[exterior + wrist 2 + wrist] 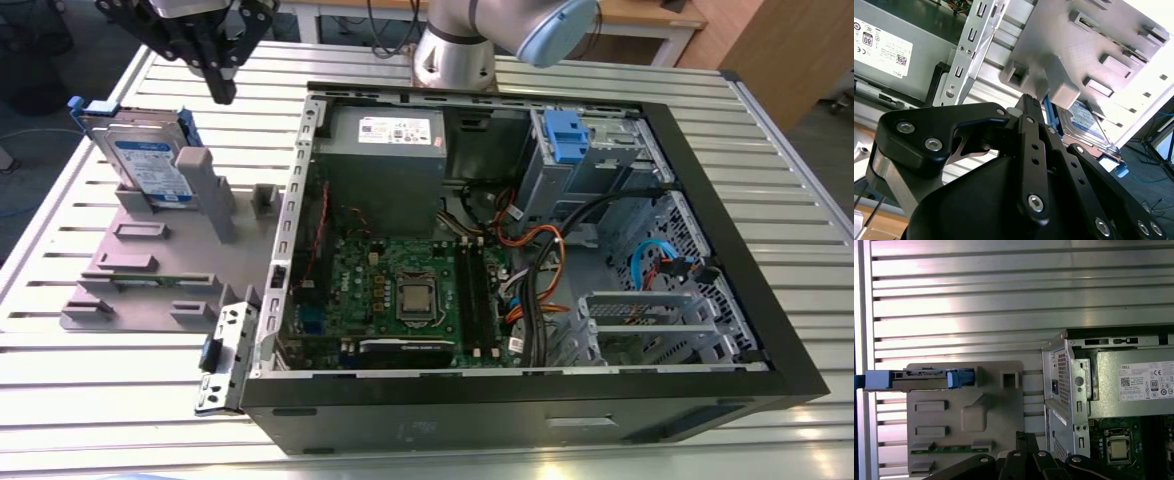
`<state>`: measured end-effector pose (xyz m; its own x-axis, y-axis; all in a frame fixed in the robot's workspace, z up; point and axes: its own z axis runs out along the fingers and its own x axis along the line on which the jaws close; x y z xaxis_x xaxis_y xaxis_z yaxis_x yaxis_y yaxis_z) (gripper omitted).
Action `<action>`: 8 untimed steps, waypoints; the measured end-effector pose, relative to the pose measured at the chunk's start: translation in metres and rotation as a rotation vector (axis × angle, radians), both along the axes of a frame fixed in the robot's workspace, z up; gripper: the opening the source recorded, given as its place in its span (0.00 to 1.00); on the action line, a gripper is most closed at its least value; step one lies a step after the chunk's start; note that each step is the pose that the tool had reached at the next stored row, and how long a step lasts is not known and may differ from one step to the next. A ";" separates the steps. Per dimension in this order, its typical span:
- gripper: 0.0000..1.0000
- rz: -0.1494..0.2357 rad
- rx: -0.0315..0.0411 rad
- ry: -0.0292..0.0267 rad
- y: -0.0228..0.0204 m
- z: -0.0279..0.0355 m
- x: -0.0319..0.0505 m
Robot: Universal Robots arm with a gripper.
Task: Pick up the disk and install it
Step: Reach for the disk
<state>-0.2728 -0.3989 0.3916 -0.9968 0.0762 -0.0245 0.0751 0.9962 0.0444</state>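
A slatted metal table [94, 410] carries everything. In the exterior view, at ten o'clock, the disk [144, 160] stands on edge in a grey slotted holder [147, 270], with blue rails along its sides. Just past it, at eleven o'clock, the gripper [222, 88] hangs above the holder, clenched on nothing and apart from the disk. From the centre toward three o'clock lies an open computer case [534, 415], with a blue bracket [566, 135] at its one o'clock.
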 end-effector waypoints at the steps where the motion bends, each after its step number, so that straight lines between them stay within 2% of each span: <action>1: 0.11 0.000 0.0000 0.0000 0.0000 0.0000 -0.0002; 8: 0.11 0.000 0.0000 -0.0001 0.0000 -0.0001 -0.0016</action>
<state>-0.2744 -0.3989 0.3915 -0.9968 0.0762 -0.0245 0.0750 0.9962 0.0444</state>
